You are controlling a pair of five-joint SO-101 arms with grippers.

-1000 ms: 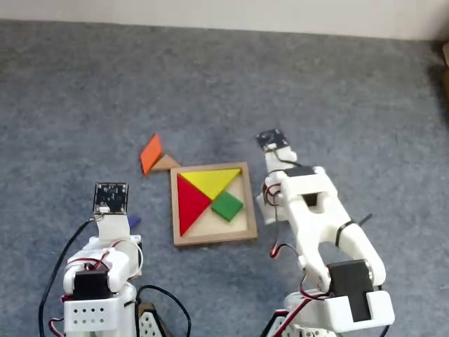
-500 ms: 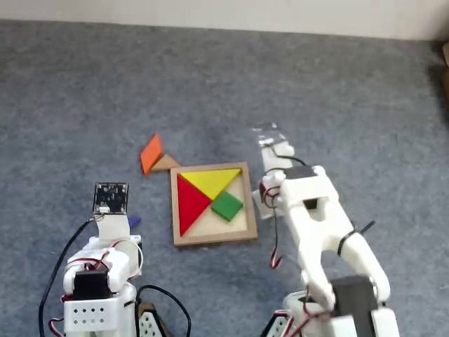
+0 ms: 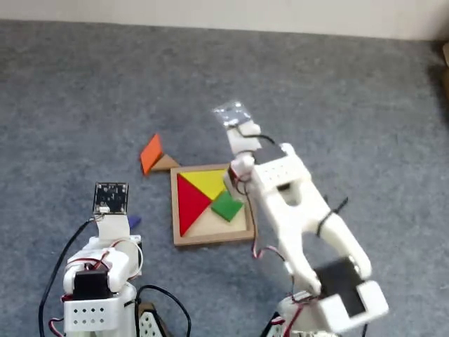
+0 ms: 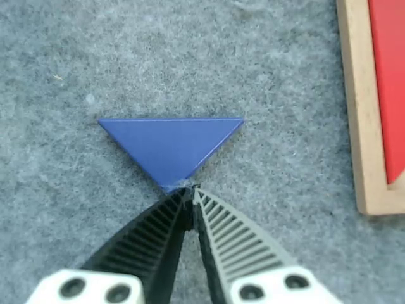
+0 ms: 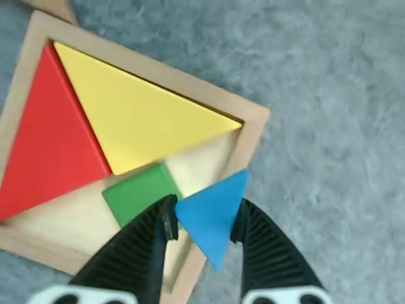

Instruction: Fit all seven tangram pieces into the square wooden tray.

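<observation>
The right arm (image 3: pixel 280 186) hides part of the tray (image 3: pixel 210 239).

The right pincer (image 5: pixel 204 215) has swung over the tray (image 5: pixel 158 75), seemingly carrying its light-blue triangle (image 5: pixel 214 209).

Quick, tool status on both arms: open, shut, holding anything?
Left tool: shut, empty, tips at a corner of the dark blue triangle.
Right tool: shut on the light blue triangle, over the tray edge.

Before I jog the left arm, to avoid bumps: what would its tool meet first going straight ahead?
Probably the dark blue triangle: its corner lies right at the shut left tool, though height is unclear.
</observation>
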